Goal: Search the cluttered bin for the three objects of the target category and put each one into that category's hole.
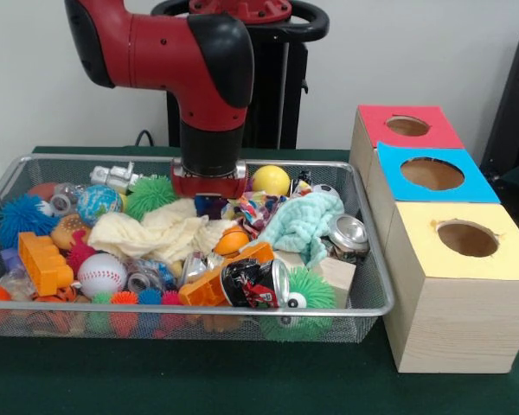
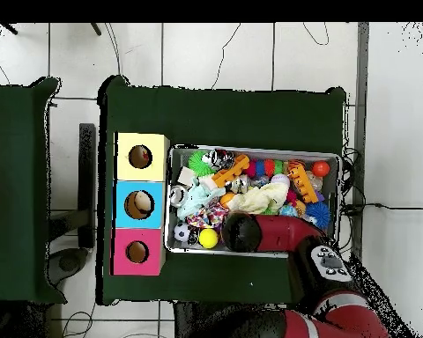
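The wire mesh bin (image 1: 190,309) is full of toys and cloths; it also shows in the overhead view (image 2: 250,150). My gripper (image 1: 209,201) is lowered into the bin's far middle, just behind the cream cloth (image 1: 160,232), with its tip hidden among the clutter. One confetti-patterned cloth (image 1: 258,208) lies right beside it, between the yellow ball (image 1: 271,180) and the mint-green cloth (image 1: 304,223); it also shows in the overhead view (image 2: 217,214). Other confetti cloths are not visible. The yellow-topped box's hole (image 1: 467,238) (image 2: 140,157) is nearest the camera in the front view.
A blue-topped box (image 1: 432,174) and a red-topped box (image 1: 406,126) stand behind the yellow one. The bin holds spiky balls, a baseball (image 1: 101,273), crushed cans (image 1: 255,283), an orange block (image 1: 43,262) and a wooden block (image 1: 336,272).
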Robot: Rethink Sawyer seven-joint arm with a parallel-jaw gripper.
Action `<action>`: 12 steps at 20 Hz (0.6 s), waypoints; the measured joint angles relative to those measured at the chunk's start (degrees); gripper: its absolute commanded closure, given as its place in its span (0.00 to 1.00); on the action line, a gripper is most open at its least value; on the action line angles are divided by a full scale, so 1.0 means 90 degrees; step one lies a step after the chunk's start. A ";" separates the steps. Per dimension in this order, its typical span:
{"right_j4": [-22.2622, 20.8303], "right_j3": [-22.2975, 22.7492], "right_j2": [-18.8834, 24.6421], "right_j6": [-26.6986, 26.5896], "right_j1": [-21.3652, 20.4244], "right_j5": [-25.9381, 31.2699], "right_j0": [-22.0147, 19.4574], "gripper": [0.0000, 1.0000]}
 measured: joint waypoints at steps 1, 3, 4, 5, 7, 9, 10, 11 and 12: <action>0.0000 0.0102 0.0056 0.0000 -0.0128 0.0091 -0.0082 0.00; 0.0000 0.0208 0.0103 0.0000 -0.0259 0.0181 -0.0154 0.00; 0.0000 0.0283 0.0135 0.0000 -0.0352 0.0255 -0.0202 0.00; 0.0001 0.0427 0.0203 0.0000 -0.0563 0.0434 -0.0293 0.00; 0.0016 0.0572 0.0274 0.0000 -0.0793 0.0646 -0.0370 0.00; 0.0023 0.0716 0.0307 0.0000 -0.1055 0.0904 -0.0406 0.00; 0.0023 0.0738 0.0309 0.0000 -0.1107 0.0954 -0.0404 0.00; 0.0023 0.0759 0.0312 0.0000 -0.1158 0.1006 -0.0403 0.00; 0.0023 0.0779 0.0316 0.0000 -0.1210 0.1057 -0.0402 0.00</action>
